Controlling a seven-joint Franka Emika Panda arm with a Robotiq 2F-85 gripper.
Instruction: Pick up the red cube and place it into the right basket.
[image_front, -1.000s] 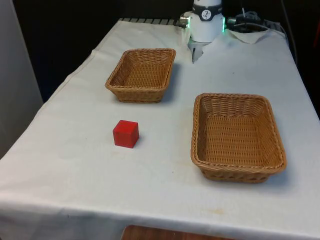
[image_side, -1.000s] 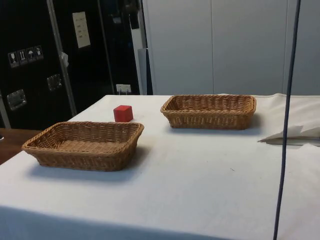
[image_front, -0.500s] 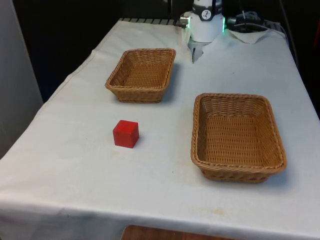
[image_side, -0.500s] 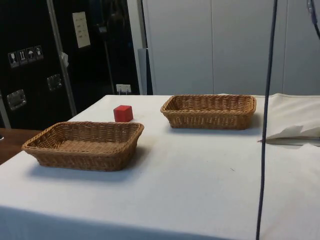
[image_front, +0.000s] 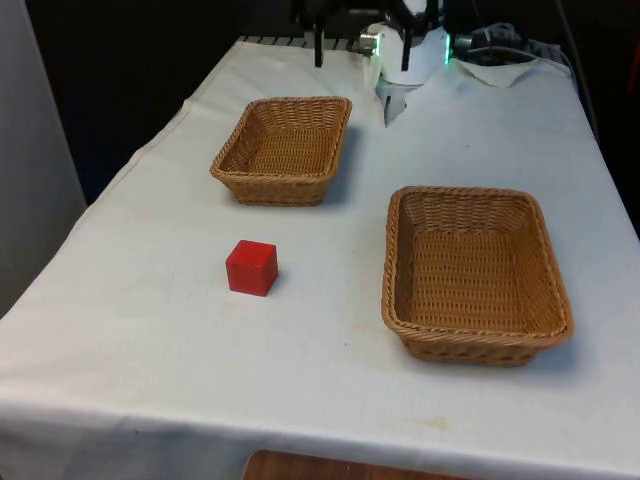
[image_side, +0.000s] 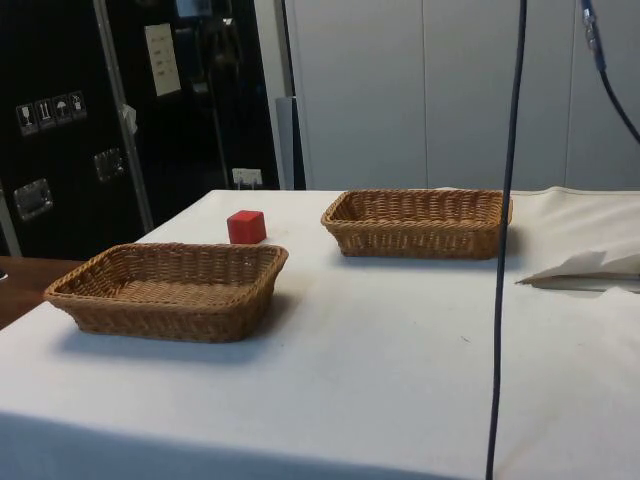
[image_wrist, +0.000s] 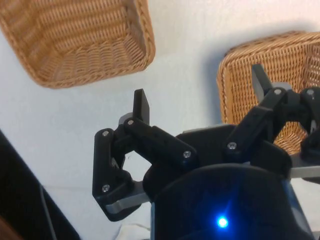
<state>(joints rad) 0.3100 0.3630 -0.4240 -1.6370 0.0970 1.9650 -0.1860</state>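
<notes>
Two wicker baskets and one red cube (image_front: 251, 267) sit on my table's white cloth (image_front: 330, 370). No brand or readable writing shows on the cube or baskets. In the side view, a pale label (image_side: 159, 59) and small pictogram stickers (image_side: 44, 111) hang on the dark cabinets behind, but their text is too small to read.

The cube is solid red with plain, unmarked faces and crisp edges. It rests flat on the cloth toward the front view's left, nearer the camera than the left basket (image_front: 283, 148) and well apart from both baskets. In the side view the cube (image_side: 246, 226) appears beyond the nearer basket's rim.

The right basket (image_front: 473, 273) is a shallow rectangular tray of tan woven cane, lying on the front view's right. The left basket is the same weave and lies farther away.

My gripper (image_wrist: 200, 107) hangs high above the far end of the table with its two black fingers (image_wrist: 141, 106) spread wide apart and nothing between them. The wrist view looks down past those fingers onto both baskets, one (image_wrist: 85, 40) beyond one finger and the other (image_wrist: 270, 70) behind the other finger (image_wrist: 262, 83). In the front view my gripper's dark linkage (image_front: 318, 30) shows at the far edge, above the cloth. A dark cable (image_side: 505, 240) crosses the side view from top to bottom.
</notes>
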